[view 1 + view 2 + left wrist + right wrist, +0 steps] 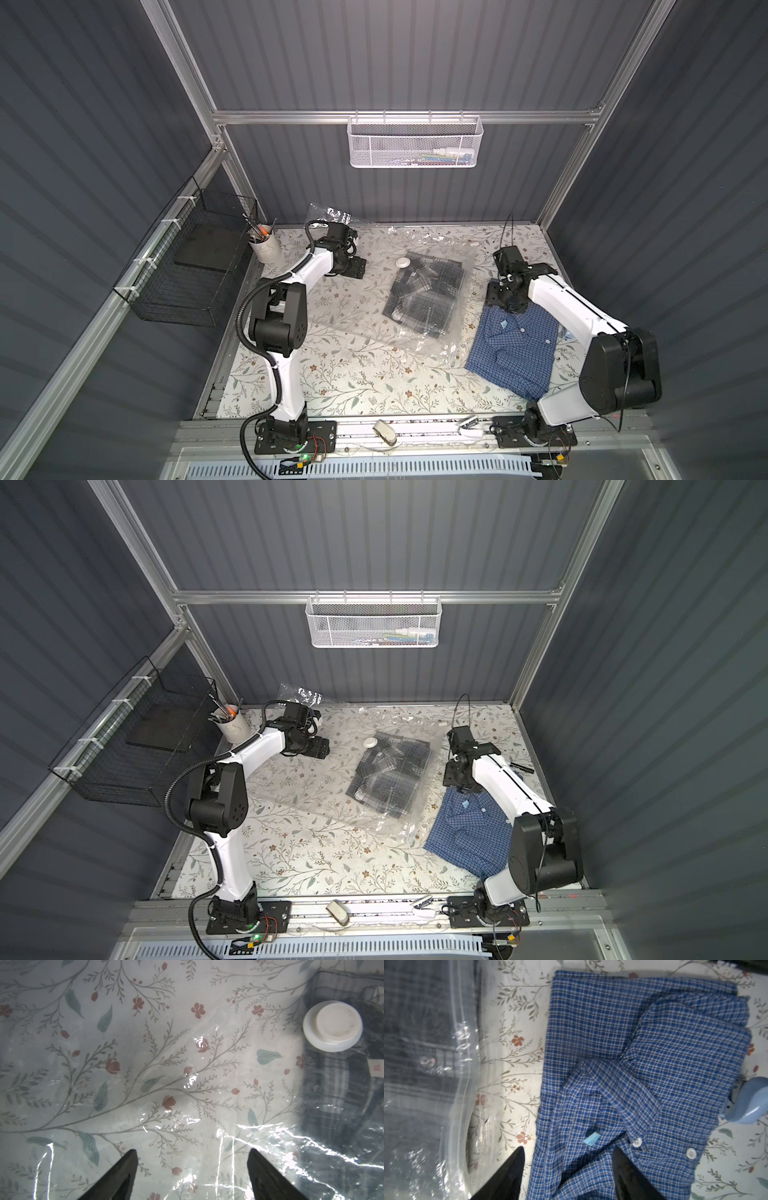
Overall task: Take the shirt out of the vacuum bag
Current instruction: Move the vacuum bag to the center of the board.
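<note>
a small white tag (376, 1068) on the grey plaid shirt (332, 1088) inside the vacuum bag (270, 1147) reads "xl" in red; the print on the blue shirt's light blue tag (591, 1138) is too small to read.

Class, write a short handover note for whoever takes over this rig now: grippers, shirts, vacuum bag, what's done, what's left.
Left gripper: open, empty, over a clear part of the vacuum bag near its valve cap.
Right gripper: open, above the collar of the blue checked shirt.
Done: that shirt lies on the table beside the bag.
To do: a grey plaid shirt shows inside the bag; it probably comes out next.
</note>
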`<state>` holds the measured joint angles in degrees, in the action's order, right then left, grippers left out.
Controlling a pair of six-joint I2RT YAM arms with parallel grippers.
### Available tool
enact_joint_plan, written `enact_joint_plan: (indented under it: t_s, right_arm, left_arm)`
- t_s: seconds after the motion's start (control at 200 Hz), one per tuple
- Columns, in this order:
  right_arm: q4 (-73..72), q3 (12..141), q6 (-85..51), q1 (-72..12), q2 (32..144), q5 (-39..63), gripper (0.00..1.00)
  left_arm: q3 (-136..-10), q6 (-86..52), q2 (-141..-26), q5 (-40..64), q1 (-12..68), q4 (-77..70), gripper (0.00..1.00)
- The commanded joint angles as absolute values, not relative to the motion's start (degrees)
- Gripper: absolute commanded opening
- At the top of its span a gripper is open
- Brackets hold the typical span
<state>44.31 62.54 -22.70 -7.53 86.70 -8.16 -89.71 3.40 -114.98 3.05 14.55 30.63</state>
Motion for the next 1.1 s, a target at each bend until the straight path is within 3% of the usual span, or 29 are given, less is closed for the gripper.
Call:
enact_joint_plan:
  t_s: [0.0, 0.385, 1.095]
  right_arm:
    - [43.71, 60.19, -18.51, -1.24, 89.21, -2.68, 0.60]
    - [42.65, 66.49, -11.07, 2.46, 101.67, 2.05, 0.49]
    - [43.34, 81.56, 3.06, -4.12, 116.45, -0.14, 0.48]
  left_arm:
    - [-89.99, 4.70, -114.48, 3.50, 14.26, 31.57, 0.85]
    - [-89.50, 5.07, -113.87, 3.27, 14.24, 31.72, 0.85]
    - [-89.74, 5.10, -114.10, 1.67, 14.15, 32.31, 0.85]
